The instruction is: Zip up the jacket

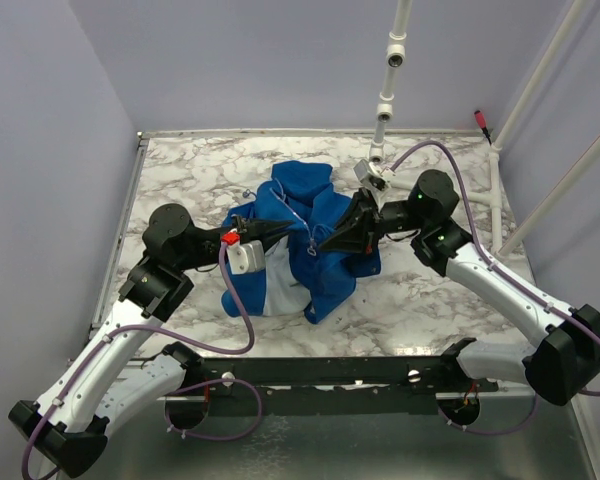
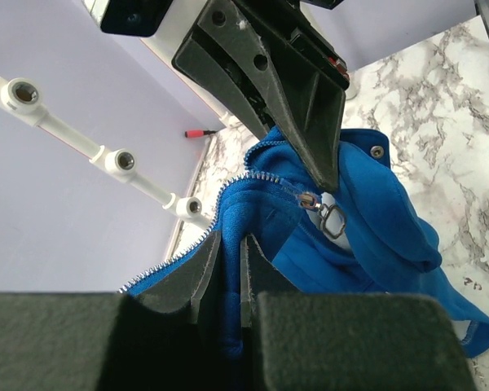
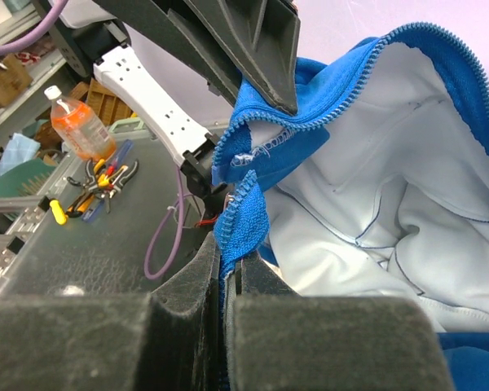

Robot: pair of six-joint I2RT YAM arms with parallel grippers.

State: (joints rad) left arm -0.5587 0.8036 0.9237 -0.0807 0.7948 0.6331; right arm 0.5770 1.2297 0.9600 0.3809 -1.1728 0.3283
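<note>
Now your left pincer (image 2: pixel 231 244) and right pincer (image 3: pixel 228 259) each clamp the jacket (image 1: pixel 320 250) edge; next, probably catch the zipper slider (image 2: pixel 310 199) just ahead of the left tips.

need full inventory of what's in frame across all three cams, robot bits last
jacket: one, royal blue with pale lining, bunched mid-table, an edge lifted between the grippers
zipper pull: one, silver, hanging from the slider on the jacket front
table: one, white-grey marble, under the jacket
pipe frame: several runs, white, behind and right of the table
red-tipped item: one, back right corner, type unclear
bottle: one, orange liquid, white cap, on a bench off the table
hand tools: a few, yellow, red and blue handles, beside the bottle
cables: purple, along both arms
left gripper: black, shut on the jacket's zipper edge
right gripper: black, shut on the jacket's edge
</note>
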